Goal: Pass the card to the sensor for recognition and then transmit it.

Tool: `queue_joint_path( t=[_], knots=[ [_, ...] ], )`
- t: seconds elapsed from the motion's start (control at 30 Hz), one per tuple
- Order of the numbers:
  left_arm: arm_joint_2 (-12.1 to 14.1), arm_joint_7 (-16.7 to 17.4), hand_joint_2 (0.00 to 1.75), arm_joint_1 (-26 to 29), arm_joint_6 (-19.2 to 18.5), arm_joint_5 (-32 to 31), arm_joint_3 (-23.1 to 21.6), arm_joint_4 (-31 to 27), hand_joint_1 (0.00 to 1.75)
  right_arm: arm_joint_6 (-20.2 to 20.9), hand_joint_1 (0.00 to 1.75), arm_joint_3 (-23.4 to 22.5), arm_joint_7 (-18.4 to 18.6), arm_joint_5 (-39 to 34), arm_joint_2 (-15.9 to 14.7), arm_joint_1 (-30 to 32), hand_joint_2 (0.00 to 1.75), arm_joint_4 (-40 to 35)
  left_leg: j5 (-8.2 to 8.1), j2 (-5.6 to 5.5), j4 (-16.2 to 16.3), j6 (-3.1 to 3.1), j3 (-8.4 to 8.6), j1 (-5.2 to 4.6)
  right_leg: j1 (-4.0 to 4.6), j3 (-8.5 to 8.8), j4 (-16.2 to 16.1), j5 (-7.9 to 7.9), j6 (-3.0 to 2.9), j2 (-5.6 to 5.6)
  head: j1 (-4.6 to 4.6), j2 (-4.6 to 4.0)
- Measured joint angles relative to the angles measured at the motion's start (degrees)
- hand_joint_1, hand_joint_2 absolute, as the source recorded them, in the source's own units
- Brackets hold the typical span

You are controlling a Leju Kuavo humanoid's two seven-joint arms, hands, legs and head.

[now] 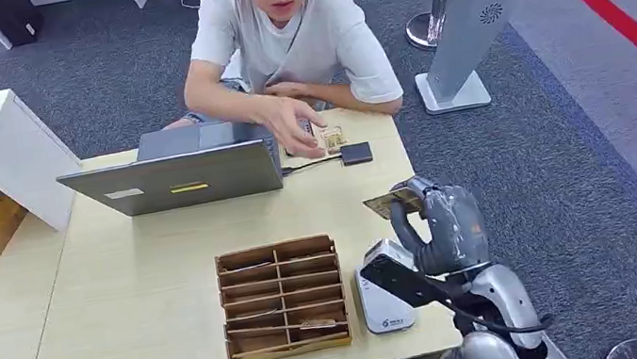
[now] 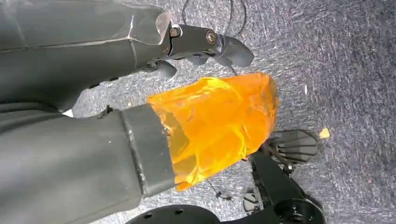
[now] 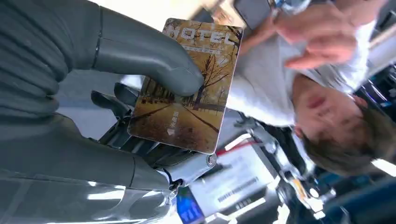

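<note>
We've got the card [image 3: 187,88] pinched under the thumb of our right hand [image 1: 440,223], face out, lifted above the sensor [image 1: 388,298], probably for handover.

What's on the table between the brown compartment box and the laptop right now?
Nothing: in the head view, only bare tabletop separates the compartment box from the laptop.
</note>
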Motion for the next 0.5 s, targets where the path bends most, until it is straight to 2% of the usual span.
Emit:
queue_joint_path(
  t=[0.1,0.37,0.5],
  knots=[
    [-0.1,0.1,0.0,-0.1,0.0,-0.6,0.0,0.0,0.0,-1.1,1.75,1.3,0.2,2.7,0.3,-1.4,1.75,0.0,0.01,0.0,0.0,-0.01,0.0,0.0,0.0,0.0,0.0,0.01,-0.02,0.0,0.0,0.0],
    [-0.2,0.1,0.0,-0.2,0.0,-0.8,0.0,0.0,0.0,-1.3,1.75,2.5,0.5,3.5,0.7,-2.6,1.75,0.0,0.01,-0.01,0.0,-0.01,-0.01,0.0,0.0,0.0,0.0,0.01,-0.02,-0.01,-0.02,0.0],
    [-0.3,0.3,0.0,-0.3,0.1,-1.8,0.0,0.0,0.0,-2.3,1.75,3.4,1.6,7.8,0.7,-3.8,1.75,0.2,0.01,0.0,0.0,-0.01,-0.01,0.0,0.0,0.0,0.0,0.01,-0.02,0.0,0.0,0.0]
  ],
)
